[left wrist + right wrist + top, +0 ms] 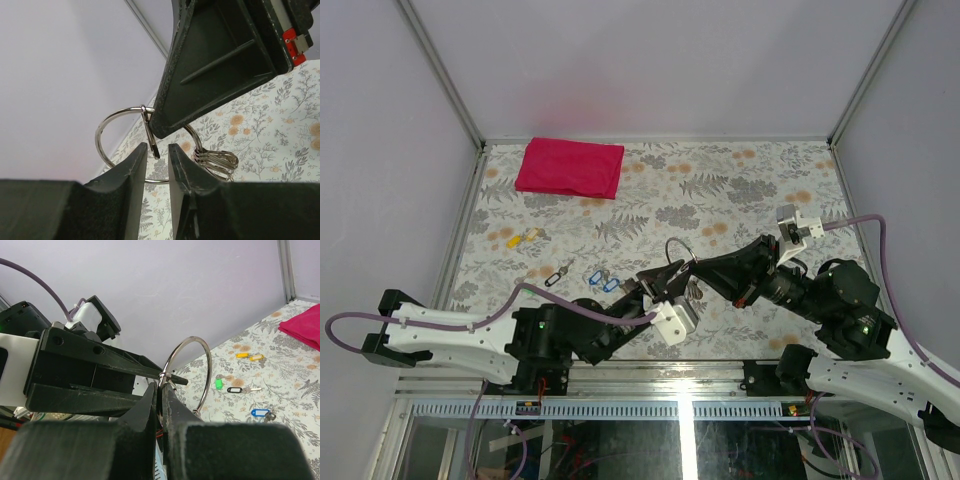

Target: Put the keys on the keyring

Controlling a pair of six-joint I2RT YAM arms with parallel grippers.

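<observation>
**Floral table (740, 190): keyring (208, 371) being held aloft**

Right gripper (161, 390) is pinching the ring wire, fingers pressed together. Left gripper (159, 147) fingers are flanking the wire, slightly apart; grip unclear. Blue keys (604, 281) are lying on the table nearby.

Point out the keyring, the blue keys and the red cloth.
keyring (209, 369), right wrist view, on the right arc of the big ring.
blue keys (599, 275), top external view, on the left key's blue head.
red cloth (570, 167), top external view, on the cloth's middle.
</observation>
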